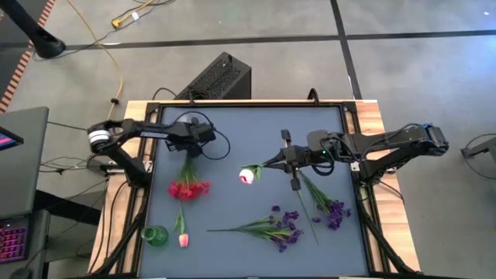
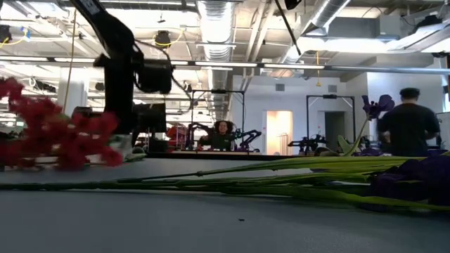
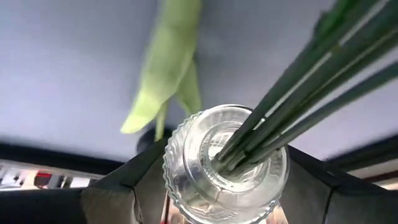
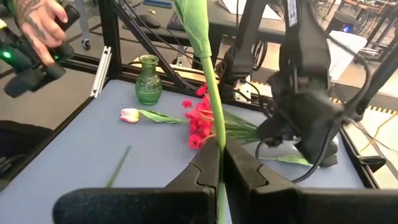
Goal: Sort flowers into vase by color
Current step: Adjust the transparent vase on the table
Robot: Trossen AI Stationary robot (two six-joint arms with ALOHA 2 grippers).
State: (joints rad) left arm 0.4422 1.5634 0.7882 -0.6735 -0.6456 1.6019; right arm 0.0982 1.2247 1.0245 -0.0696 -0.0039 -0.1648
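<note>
Right gripper [image 4: 221,152] is pinched shut on the pale tulip's green stem [image 4: 208,74]. The green glass vase [image 1: 155,235] sits near-left of it, well apart. Left gripper [image 1: 188,143] clamps the clear glass vase [image 3: 225,163] holding the red blossom sprays [image 1: 188,188].

Even, bright ceiling striplights [image 2: 232,65] glare in the low view; nearby red flowers [image 2: 53,133] blur at nine o'clock. Clear vase [image 3: 225,165] glints sharply.
</note>
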